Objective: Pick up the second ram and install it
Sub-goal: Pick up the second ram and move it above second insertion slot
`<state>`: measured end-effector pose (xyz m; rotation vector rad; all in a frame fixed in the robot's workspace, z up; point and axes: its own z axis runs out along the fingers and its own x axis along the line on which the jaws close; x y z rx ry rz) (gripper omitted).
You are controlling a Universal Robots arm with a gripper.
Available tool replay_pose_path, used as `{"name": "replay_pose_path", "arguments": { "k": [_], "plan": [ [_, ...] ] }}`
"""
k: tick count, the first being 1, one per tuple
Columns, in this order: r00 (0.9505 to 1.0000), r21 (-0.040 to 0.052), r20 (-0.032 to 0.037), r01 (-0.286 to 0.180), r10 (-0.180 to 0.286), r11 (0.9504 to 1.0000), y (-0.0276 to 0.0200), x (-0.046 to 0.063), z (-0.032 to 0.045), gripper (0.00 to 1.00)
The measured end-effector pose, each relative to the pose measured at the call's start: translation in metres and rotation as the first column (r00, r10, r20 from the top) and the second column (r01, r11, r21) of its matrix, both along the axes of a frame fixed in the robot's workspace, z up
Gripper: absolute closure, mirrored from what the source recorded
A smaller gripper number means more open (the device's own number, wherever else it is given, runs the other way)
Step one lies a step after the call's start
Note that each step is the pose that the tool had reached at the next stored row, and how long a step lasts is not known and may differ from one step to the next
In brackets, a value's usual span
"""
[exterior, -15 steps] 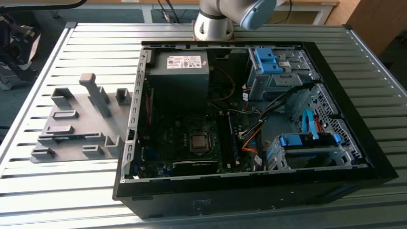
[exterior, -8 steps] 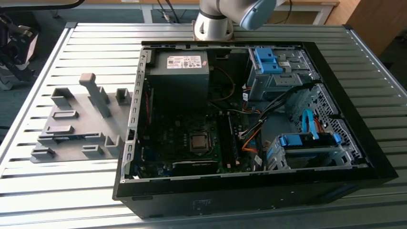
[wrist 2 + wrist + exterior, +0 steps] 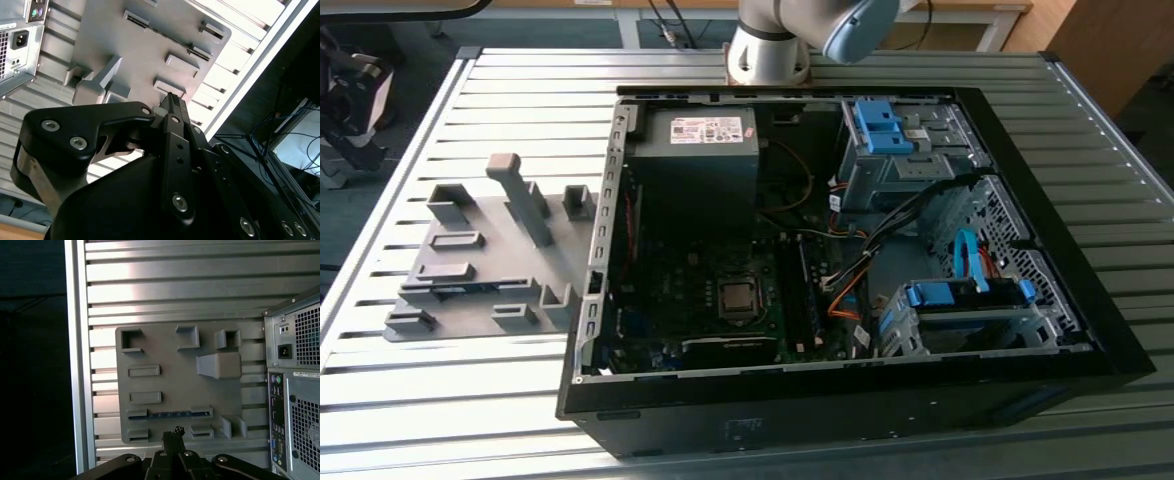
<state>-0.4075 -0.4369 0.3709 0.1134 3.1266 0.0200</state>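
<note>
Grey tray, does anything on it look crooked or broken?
Nothing stands out. In the first wrist view the grey fixture tray lies flat on the slatted table, its blocks look whole, and the ram stick sits straight in its slot.

Bench items
You have one open black metal computer case (image 3: 854, 420) on a slatted silver table (image 3: 440, 420); one grey plastic tray with upright blocks (image 3: 480, 265) lies beside it, toward the exterior view's left.

Slatted table (image 3: 454, 420) — tray (image 3: 500, 282), computer case (image 3: 854, 412).
</note>
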Motion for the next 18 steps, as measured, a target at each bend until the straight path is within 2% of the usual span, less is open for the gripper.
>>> {"name": "replay_pose_path", "arguments": {
  "k": [10, 18],
  "plan": [
    [1.0000, 0.0000, 0.0000, -0.001, 0.001, 1.0000, 0.0000, -0.0005, 0.0000, 0.89],
    [0.9992, 0.0000, 0.0000, -0.040, 0.040, 0.9992, -0.0012, -0.0007, 0.0000, 0.89]
  ]
}}
